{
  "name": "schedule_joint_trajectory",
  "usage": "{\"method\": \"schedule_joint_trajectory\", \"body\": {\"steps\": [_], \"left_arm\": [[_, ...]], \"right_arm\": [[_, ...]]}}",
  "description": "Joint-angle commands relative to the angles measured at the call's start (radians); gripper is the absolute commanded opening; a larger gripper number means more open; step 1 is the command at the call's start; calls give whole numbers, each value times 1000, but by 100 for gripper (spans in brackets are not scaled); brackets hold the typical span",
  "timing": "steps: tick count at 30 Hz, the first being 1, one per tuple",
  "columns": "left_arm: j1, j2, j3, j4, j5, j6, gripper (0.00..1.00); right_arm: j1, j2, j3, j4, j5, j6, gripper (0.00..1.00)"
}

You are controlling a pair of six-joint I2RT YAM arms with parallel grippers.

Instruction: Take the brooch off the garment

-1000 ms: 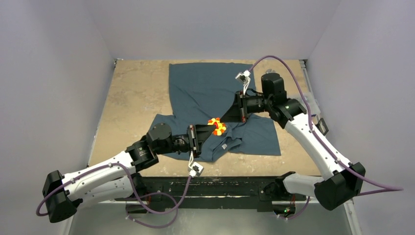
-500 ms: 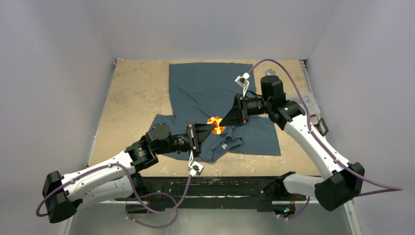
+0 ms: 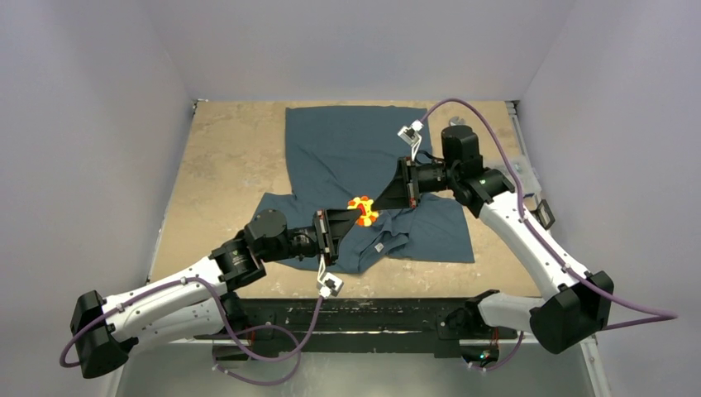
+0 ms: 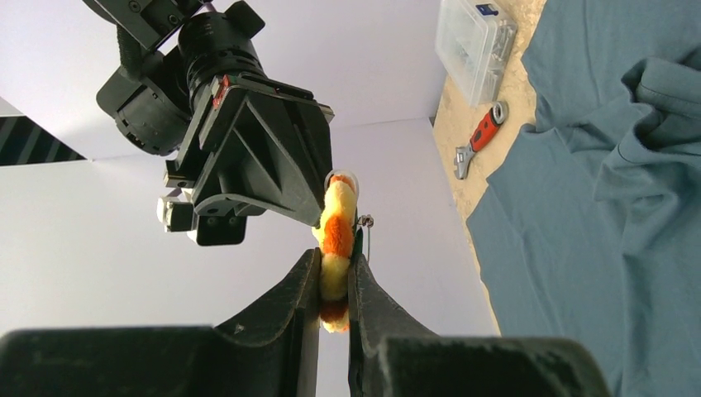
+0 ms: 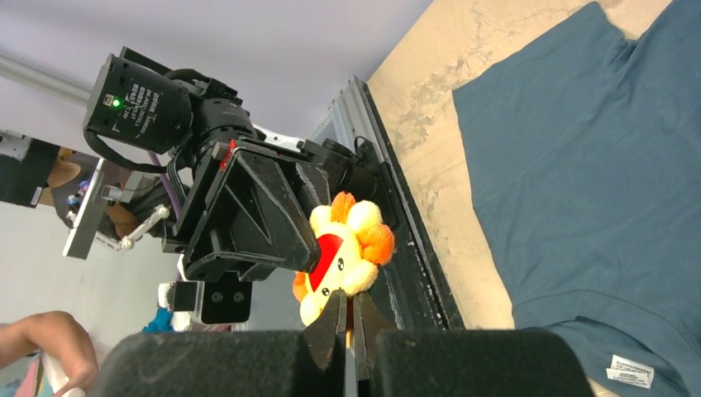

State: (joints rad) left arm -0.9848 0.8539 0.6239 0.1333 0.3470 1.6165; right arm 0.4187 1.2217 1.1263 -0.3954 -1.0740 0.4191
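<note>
— Whereabouts of the brooch (image 3: 362,210)?

— Just below the centre of the overhead frame, lifted off the desk (image 3: 231,157). Held between the left end effector (image 3: 356,217) and the right end effector (image 3: 370,203), tip to tip. Hangs above the bunched collar end of the garment (image 3: 347,149), with no cloth seen clinging to it in either wrist view.

— State of the left end effector?

— Pinching the brooch. In the left wrist view, juts up from the bottom edge with both fingers (image 4: 302,289) clamped on the two faces, edge-on at mid-frame. Grips the lower half only, leaving the yellow-orange rim poking out above the tips. Shows a thin metal pin (image 4: 364,222) just to the right of that rim.

— And of the right one?

— Stretched in from the upper right of the overhead frame. In the right wrist view, shows fingers (image 5: 329,322) pressed nearly together at bottom centre. Puts the tips right at the lower edge of the brooch, face-on there with a red mark in its middle. Cannot tell whether nipping a bit of it or only touching.

— And the garment?

— Spread flat over the upper middle of the desk, rumpled and folded toward the lower part of the overhead frame. Carries a white neck tag (image 3: 379,246) just below and to the right of the brooch. Beyond its edge, at the upper right of the left wrist view: a clear plastic box (image 4: 473,37) and, below that, a red-handled tool (image 4: 481,132), both on the desk.
</note>
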Motion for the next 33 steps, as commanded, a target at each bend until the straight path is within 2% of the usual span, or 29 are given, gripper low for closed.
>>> {"method": "schedule_joint_trajectory", "body": {"steps": [1,4,8,10,14,19,27,33], "left_arm": [[-5,-22,-2,50,-2,1,3],[-5,-25,-2,44,-9,-13,16],[-5,-31,-2,21,-34,-41,50],[-3,-41,-4,0,-52,-66,60],[-1,-76,-10,-47,-90,-131,65],[23,-120,-13,-161,-131,-234,69],[54,-164,16,-354,-186,-478,75],[60,-167,26,-387,-210,-562,75]], "right_arm": [[9,7,24,12,-17,-12,0],[7,10,42,-3,20,-22,0],[-10,17,68,-37,64,-58,0],[-24,23,87,-84,93,-112,0],[-94,53,130,-244,157,-318,0],[-249,96,175,-413,233,-581,0],[-496,105,135,-650,383,-948,0],[-658,116,107,-701,530,-1085,0]]}}
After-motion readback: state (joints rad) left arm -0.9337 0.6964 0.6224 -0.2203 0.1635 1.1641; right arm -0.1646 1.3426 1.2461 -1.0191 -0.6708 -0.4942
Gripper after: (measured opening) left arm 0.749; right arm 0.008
